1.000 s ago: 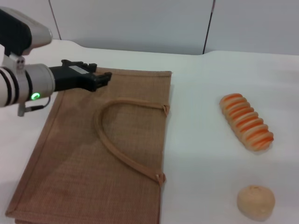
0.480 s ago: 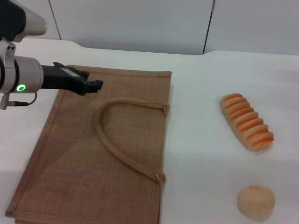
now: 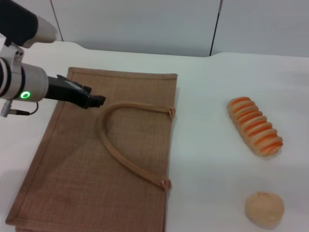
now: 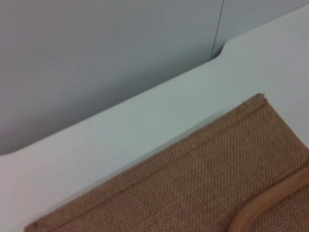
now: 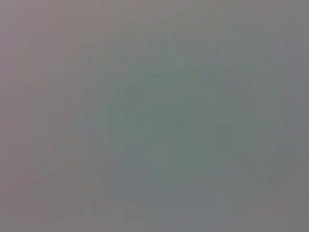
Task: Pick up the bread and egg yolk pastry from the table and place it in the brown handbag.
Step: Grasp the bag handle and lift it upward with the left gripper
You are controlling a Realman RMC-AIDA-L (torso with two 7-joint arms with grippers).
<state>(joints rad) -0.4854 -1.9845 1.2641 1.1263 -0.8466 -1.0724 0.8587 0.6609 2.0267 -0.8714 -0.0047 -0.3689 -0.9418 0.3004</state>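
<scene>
The brown handbag [image 3: 77,169] lies flat on the left half of the white table, its tan loop handle [image 3: 117,152] resting on top. The bread [image 3: 255,126], ridged with orange stripes, lies at the right. The round egg yolk pastry [image 3: 264,209] sits nearer the front, below the bread. My left gripper [image 3: 95,100] hovers over the bag's far left part, just beside the curve of the handle. The left wrist view shows the bag's far corner [image 4: 207,179] and a piece of handle [image 4: 270,205]. My right gripper is out of view.
The white table [image 3: 203,145] runs between bag and food. A grey wall [image 3: 145,24] rises behind the table's far edge. The right wrist view shows only plain grey.
My left gripper has drawn back toward the left and come nearer, from the bag's far edge to just beside the handle's curve. Bread, pastry and bag have not moved.
</scene>
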